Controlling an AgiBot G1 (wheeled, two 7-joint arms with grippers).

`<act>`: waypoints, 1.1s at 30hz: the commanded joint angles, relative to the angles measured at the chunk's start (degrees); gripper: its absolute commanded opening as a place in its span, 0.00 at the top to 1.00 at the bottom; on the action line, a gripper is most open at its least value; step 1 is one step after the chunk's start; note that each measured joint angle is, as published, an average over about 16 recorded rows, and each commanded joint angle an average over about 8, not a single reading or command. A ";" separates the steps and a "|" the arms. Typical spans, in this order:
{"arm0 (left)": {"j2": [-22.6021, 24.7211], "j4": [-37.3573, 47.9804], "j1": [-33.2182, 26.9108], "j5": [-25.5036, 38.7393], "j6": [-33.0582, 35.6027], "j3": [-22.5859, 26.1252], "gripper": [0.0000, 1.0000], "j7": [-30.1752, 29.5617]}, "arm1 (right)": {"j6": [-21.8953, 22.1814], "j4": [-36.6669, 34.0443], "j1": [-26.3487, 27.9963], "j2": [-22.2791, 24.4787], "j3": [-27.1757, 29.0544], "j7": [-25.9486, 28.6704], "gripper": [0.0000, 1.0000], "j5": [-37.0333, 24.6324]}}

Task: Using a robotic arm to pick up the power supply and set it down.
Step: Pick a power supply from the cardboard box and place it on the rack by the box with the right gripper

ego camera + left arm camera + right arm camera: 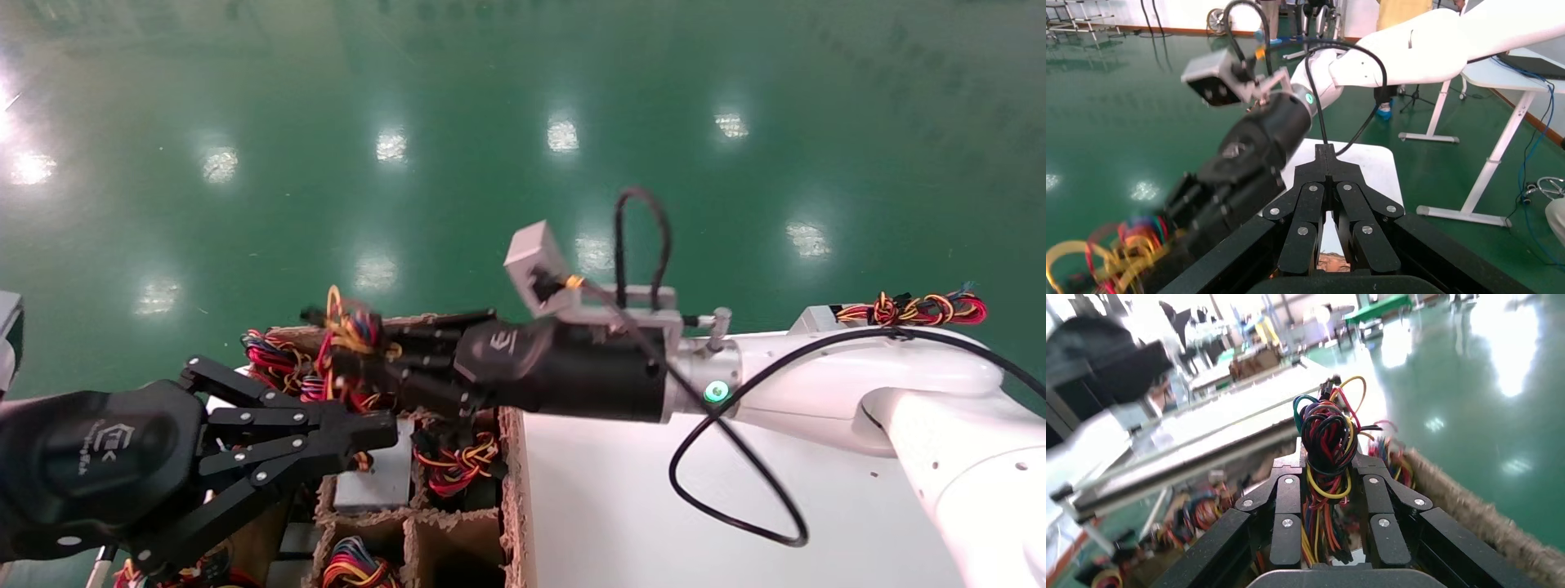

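Observation:
The robotic arm reaches leftward from the right over a cardboard box. Its right gripper is shut on the power supply's bundle of red, yellow, orange and black wires. In the right wrist view the wires run up between the closed fingers. The supply's grey body is in view in a box cell just below the gripper. My left gripper, a bare black claw, hangs shut at the lower left, just in front of the box, with nothing in it; its joined tips point at the white table.
The cardboard box has divided cells holding more wire bundles and the supply's grey metal body. A white table adjoins it on the right. Another wired unit lies at the table's far right. Green floor lies beyond.

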 commanded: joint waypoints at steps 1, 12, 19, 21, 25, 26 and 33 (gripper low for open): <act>0.00 0.00 0.00 0.00 0.00 0.00 1.00 0.00 | -0.74 -0.47 -0.02 0.26 0.70 0.90 1.00 1.46; 0.00 0.00 0.00 0.00 0.00 0.00 1.00 0.00 | -1.39 0.24 -0.16 1.00 3.36 5.89 1.00 8.93; 0.00 0.00 0.00 0.00 0.00 0.00 1.00 0.00 | -1.08 1.20 0.27 1.16 3.67 6.83 1.00 11.55; 0.00 0.00 0.00 0.00 0.00 0.00 1.00 0.00 | -0.91 1.10 0.69 1.22 3.92 6.85 1.00 12.33; 0.00 0.00 0.00 0.00 0.00 0.00 1.00 0.00 | -0.45 0.42 2.03 1.23 4.67 6.72 1.00 13.96; 0.00 0.00 0.00 0.00 0.00 0.00 1.00 0.00 | -0.33 0.17 2.47 1.21 4.89 6.63 1.00 14.37; 0.00 0.00 0.00 0.00 0.00 0.00 1.00 0.00 | 0.66 -2.10 6.36 1.34 6.72 5.49 1.00 17.12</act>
